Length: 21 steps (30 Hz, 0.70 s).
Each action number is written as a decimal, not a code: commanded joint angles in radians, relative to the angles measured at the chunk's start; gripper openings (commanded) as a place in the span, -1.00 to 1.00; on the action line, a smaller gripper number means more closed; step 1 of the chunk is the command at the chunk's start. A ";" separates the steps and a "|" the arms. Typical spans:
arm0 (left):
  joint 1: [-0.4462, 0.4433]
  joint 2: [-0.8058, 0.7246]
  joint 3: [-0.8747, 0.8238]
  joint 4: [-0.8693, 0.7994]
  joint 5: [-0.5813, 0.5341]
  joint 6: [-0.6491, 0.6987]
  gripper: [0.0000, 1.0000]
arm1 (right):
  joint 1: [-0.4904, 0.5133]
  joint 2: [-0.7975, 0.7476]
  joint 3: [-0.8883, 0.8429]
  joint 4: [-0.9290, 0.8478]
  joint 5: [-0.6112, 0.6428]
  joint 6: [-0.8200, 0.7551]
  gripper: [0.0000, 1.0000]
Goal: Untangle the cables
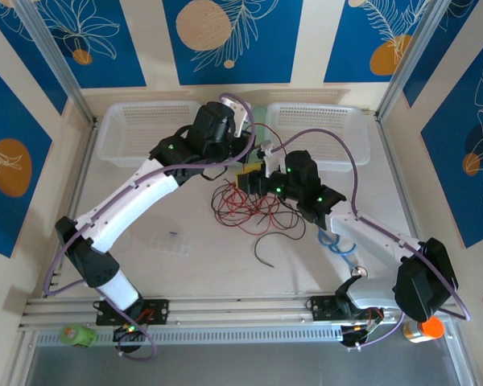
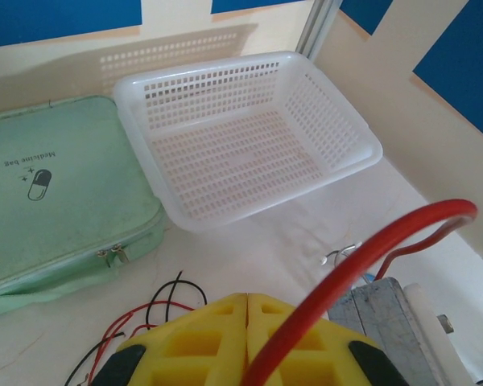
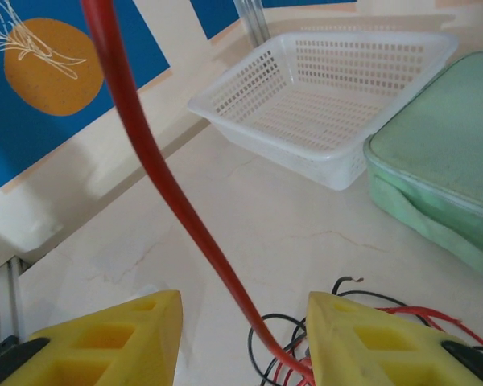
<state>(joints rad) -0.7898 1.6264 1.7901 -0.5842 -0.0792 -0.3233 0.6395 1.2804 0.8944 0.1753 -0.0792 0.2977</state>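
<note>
While I judge one red strand is being drawn out of the tangle, the top view has the cables (image 1: pixel 253 211) heaped mid-table, just by where my two arms meet.

Left wrist: my left gripper (image 2: pixel 248 310) is clamped on the red cable (image 2: pixel 370 251).

Right wrist: my right gripper (image 3: pixel 241 322) stands apart, with that cable running loose between the fingers. Next I should regrip lower, then pull away gently.

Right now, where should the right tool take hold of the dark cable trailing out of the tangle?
Take the dark cable by its free tail, from straight above: that stretch lies flat and alone on the table, clear of the tangle.
</note>
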 commanded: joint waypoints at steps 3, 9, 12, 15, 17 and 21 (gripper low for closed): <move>0.003 -0.026 -0.007 0.034 0.018 -0.017 -1.00 | 0.030 0.060 0.033 0.031 0.090 0.018 -0.62; 0.007 -0.064 -0.023 0.030 0.008 -0.013 -1.00 | 0.046 0.060 0.039 0.035 0.161 0.024 -1.00; 0.010 -0.092 -0.040 0.033 0.014 -0.001 -0.66 | 0.046 0.047 0.041 0.033 0.180 0.029 -1.00; 0.018 -0.138 -0.073 0.017 -0.021 0.032 0.34 | 0.046 0.037 0.056 0.011 0.195 0.034 -1.00; 0.031 -0.180 -0.115 -0.008 -0.082 0.046 0.99 | 0.046 0.029 0.070 -0.011 0.200 0.034 -1.00; 0.092 -0.293 -0.294 0.001 -0.116 0.034 1.00 | 0.040 0.008 0.109 -0.075 0.214 0.044 -1.00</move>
<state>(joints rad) -0.7219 1.4063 1.5768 -0.5819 -0.1745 -0.3058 0.6827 1.3167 0.9554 0.1524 0.0982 0.3252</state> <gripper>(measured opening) 0.998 0.048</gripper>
